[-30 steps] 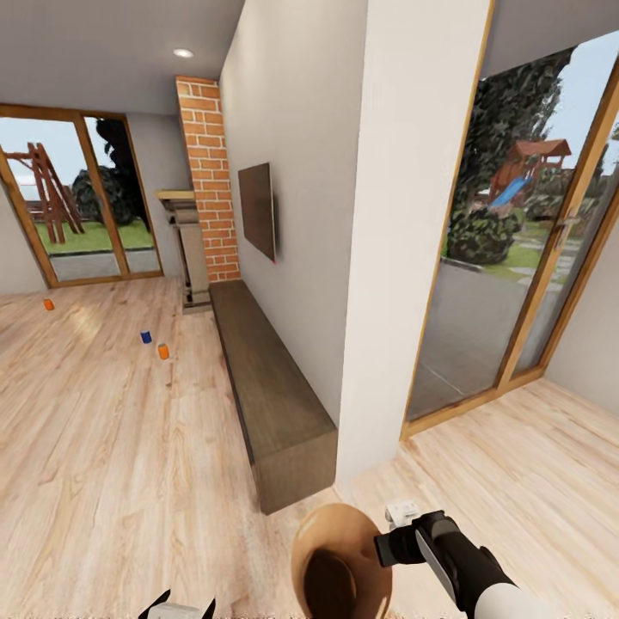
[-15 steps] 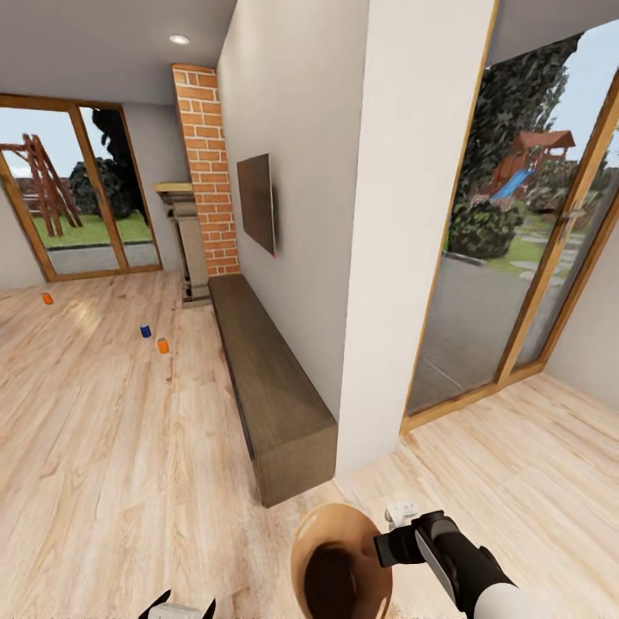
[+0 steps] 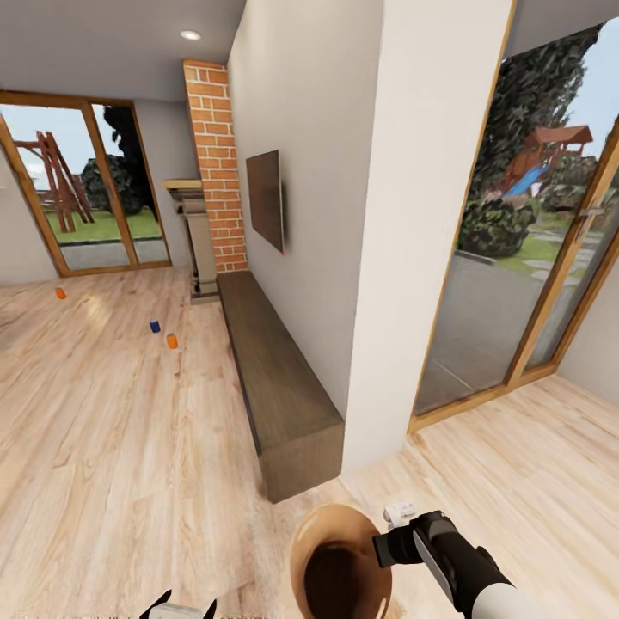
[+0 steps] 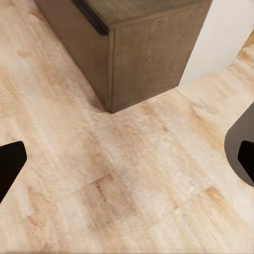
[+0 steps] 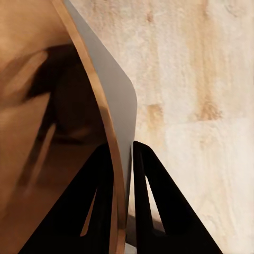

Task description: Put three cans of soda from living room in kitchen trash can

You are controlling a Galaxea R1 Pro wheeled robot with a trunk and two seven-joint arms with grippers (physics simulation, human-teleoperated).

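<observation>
Copper-brown and glossy inside, the tash can (image 3: 340, 563) hung low in front of the robot, its rim pinched between the jaws of the right gripper (image 3: 389, 547). In the right wrist view the two dark fingers (image 5: 100, 201) sat one on each side of the thin wall (image 5: 114, 121), narrow, holding the bin over bare wood floor (image 3: 120, 464).

Against the head views from a second and half a second earlier, the whole scene had slid a little to the right: the brick fireplace (image 3: 215, 172), the long dark cabinet (image 3: 275, 387) and the white wall end all stood slightly further over. That read as the robot's own base or head turning, not as anything in the room moving. The bin and right arm kept the same place in the picture, so the grip looked steady during travel.

Three cans stood on the living room floor well ahead: an orange can (image 3: 60, 293) far off near the glass doors, a dark blue can (image 3: 155, 326), and a second orange can (image 3: 172, 341) just beside it.

The left gripper (image 3: 183, 607) showed at the bottom edge, its jaws wide apart and empty, with floor between the fingertips (image 4: 9, 165) in the left wrist view.

Judging from this, the robot was carrying the bin toward the cans, none of which had been collected yet.
</observation>
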